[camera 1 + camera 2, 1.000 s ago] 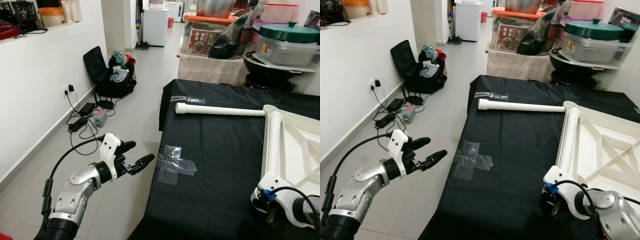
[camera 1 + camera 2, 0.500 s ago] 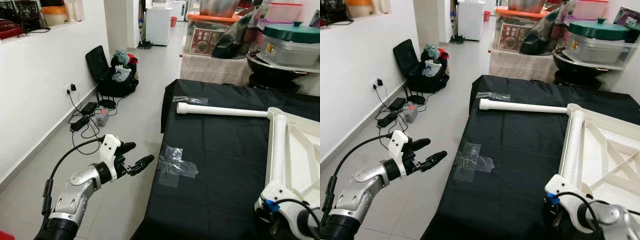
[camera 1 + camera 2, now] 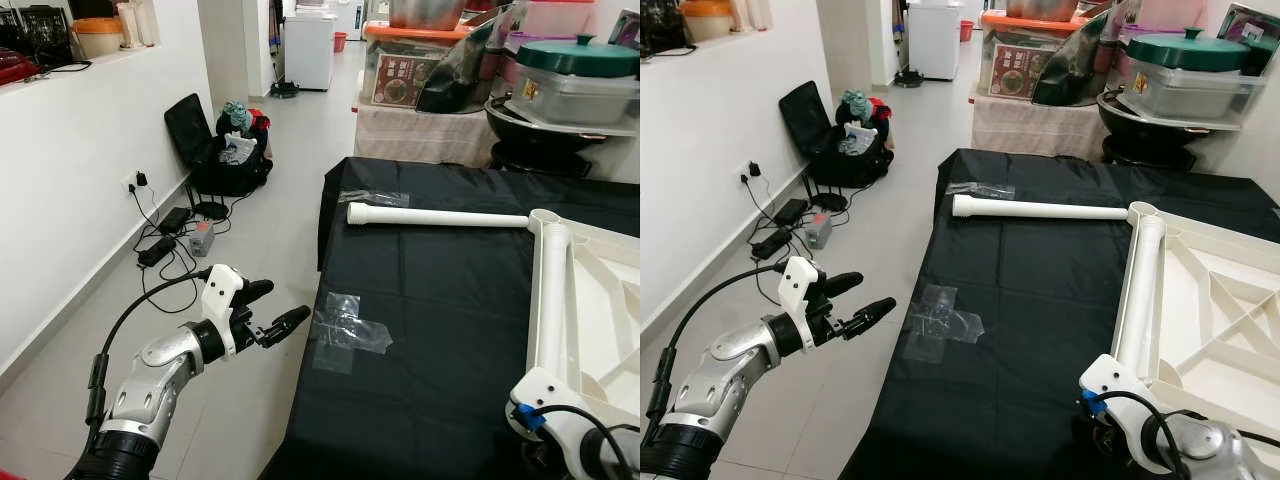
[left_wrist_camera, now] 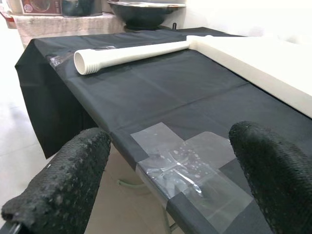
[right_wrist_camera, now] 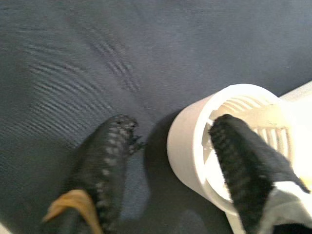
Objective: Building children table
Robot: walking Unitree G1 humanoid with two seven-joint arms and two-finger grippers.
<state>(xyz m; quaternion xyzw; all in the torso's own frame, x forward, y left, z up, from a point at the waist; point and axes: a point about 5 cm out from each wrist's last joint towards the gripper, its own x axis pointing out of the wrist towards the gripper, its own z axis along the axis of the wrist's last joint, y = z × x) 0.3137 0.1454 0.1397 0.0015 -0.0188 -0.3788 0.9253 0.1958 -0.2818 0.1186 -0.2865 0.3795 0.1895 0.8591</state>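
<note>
Black-draped table (image 3: 440, 330) unchanged: left claw (image 3: 270, 310) still wide, right claw (image 5: 170, 146) still straddling socket (image 5: 219, 141).

ahead of the left gripper (image 3: 270, 312), past the taped patch (image 3: 347, 329), the black cloth (image 3: 440, 300) lies bare up to the white leg (image 3: 437, 215) lying across. the upturned tabletop's rail (image 3: 549, 290) walls its far side. the right gripper (image 5: 170, 146) straddles a socket's (image 5: 214, 141) wall.

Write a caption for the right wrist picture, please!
Right gripper straddling the white table's corner socket, one finger inside it, over black cloth.
</note>
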